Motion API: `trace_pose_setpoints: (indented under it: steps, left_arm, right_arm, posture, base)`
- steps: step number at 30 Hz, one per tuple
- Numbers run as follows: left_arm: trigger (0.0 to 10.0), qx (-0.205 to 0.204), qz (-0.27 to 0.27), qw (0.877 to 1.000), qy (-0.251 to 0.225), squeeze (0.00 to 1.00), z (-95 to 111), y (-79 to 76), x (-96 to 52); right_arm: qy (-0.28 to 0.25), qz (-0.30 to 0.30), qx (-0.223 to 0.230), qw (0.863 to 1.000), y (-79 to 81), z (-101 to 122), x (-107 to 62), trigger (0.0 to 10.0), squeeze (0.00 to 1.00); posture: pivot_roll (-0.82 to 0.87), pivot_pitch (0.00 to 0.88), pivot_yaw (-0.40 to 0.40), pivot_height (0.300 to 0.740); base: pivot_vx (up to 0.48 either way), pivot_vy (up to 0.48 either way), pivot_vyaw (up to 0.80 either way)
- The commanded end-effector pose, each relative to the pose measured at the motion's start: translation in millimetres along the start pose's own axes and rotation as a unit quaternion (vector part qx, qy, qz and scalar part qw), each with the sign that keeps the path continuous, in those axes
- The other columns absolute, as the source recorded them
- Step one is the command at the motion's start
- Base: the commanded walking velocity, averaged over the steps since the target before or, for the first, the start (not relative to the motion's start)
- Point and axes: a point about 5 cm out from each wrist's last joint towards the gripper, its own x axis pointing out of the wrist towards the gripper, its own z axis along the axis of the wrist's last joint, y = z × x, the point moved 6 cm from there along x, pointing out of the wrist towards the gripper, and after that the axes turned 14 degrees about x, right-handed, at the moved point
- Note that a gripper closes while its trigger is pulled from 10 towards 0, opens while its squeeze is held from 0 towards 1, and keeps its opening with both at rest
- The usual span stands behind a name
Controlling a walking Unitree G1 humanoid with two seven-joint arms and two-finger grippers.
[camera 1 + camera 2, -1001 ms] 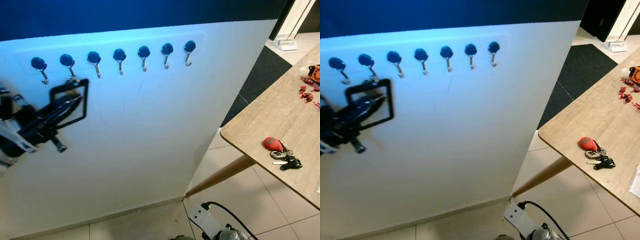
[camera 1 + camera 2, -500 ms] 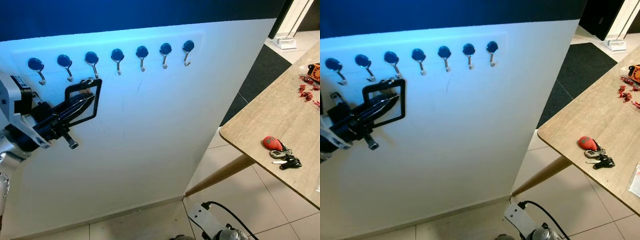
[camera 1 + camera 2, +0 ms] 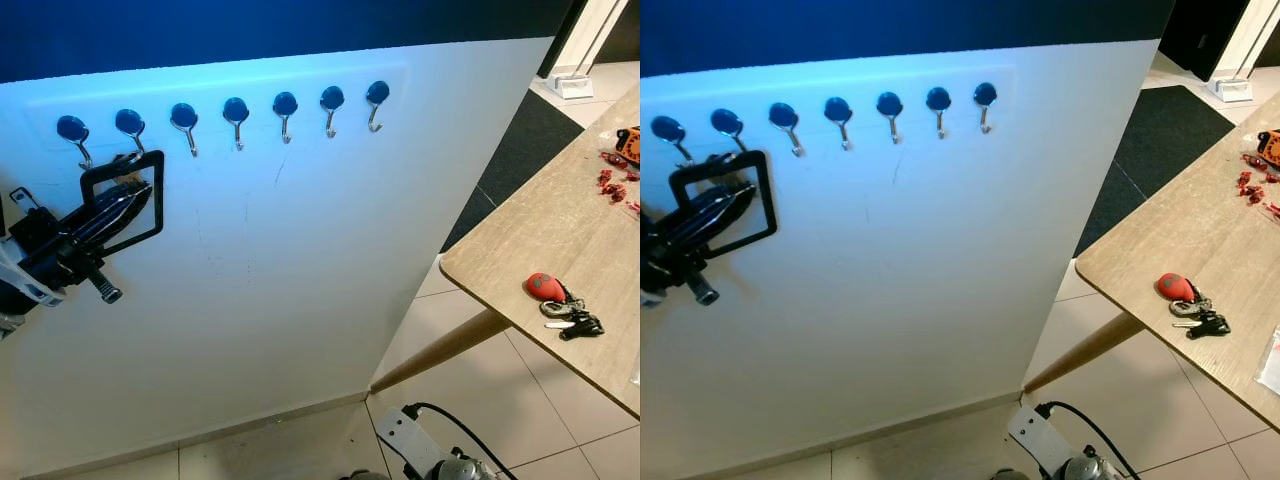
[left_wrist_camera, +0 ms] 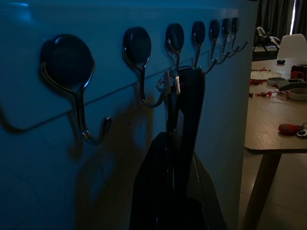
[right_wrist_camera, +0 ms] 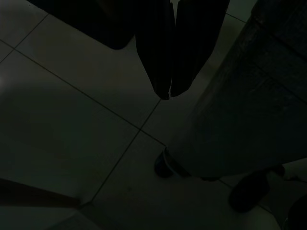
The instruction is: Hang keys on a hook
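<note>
A row of several blue-capped metal hooks [image 3: 236, 120] runs along the white wall. My left gripper [image 3: 143, 192] is raised to the wall just below the second hook from the left [image 3: 130, 128], its fingers shut on a small silver key ring [image 4: 168, 83]. In the left wrist view the ring hangs right beside that hook's curved tip [image 4: 152, 99]; I cannot tell whether they touch. A second bunch of keys with a red fob [image 3: 558, 303] lies on the wooden table. My right gripper [image 5: 170, 93] hangs idle over the floor, fingers shut.
The wooden table [image 3: 560, 215] stands at the right with small red items [image 3: 615, 180] at its far end, and one slanted leg [image 3: 440, 350] reaches toward the wall. The white part with a black cable [image 3: 415, 435] is my own right arm, held above the tiled floor.
My left gripper swung right along the wall to below the third hook, then came back left to the second hook. The keys on the table have not moved.
</note>
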Motion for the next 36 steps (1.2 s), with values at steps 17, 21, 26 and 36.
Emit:
trace_pose_setpoints:
  steps: [17, 21, 26, 36]
  left_arm:
    - [10.0, -0.024, -0.011, 0.999, 0.025, 0.00, -19, -10.9, 22.3]
    - [10.0, -0.027, -0.014, 0.999, 0.027, 0.00, -21, -12.3, 23.2]
    - [10.0, -0.025, -0.017, 0.999, 0.036, 0.00, -25, -14.8, 23.8]
    - [10.0, -0.030, -0.039, 0.998, 0.041, 0.00, -26, -25.9, 23.5]
  right_arm:
    - [0.042, 0.011, 0.008, 0.999, 9.7, -29, -0.3, 10.0, 0.00]
    - [0.042, 0.012, 0.008, 0.999, 10.2, -30, -0.3, 10.0, 0.00]
    - [0.042, 0.013, 0.009, 0.999, 10.4, -30, -0.4, 10.0, 0.00]
    - [0.042, 0.013, 0.007, 0.999, 10.6, -29, -0.2, 10.0, 0.00]
  posture:
    - [-0.02, 0.099, 0.006, 0.740]
    - [-0.02, 0.101, 0.008, 0.740]
    - [-0.02, 0.101, 0.008, 0.740]
    - [-0.01, 0.102, 0.003, 0.740]
  base:
    - [0.000, 0.000, 0.00]
    - [0.000, 0.000, 0.00]
    - [0.000, 0.000, 0.00]
    - [0.000, 0.000, 0.00]
